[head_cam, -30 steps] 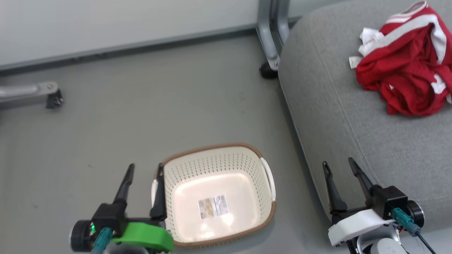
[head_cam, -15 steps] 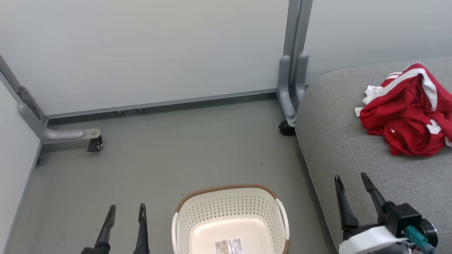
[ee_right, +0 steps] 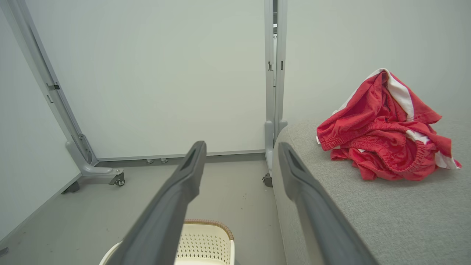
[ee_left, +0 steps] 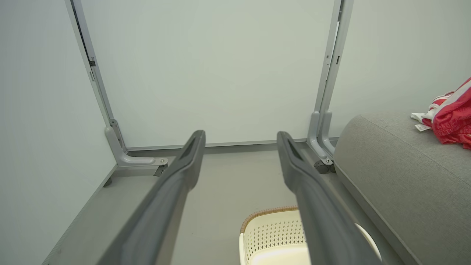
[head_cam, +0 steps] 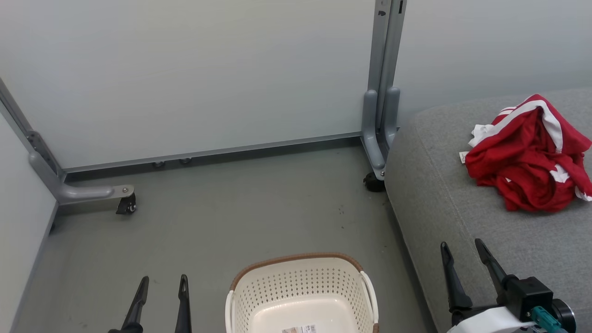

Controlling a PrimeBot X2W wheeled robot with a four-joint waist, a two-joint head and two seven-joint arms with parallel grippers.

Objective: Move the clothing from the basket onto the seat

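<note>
Head view raised since earlier; we hold left gripper (head_cam: 164, 277) and right gripper (head_cam: 461, 242) wide and empty, because clothing (head_cam: 522, 171) lies on seat (head_cam: 462, 222), basket (head_cam: 296, 257) bare

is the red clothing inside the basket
No, the red clothing lies heaped on the grey seat, apart from the basket.

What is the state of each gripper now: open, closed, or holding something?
Left gripper: open, fingers apart, holding nothing.
Right gripper: open, fingers apart, holding nothing.
</note>
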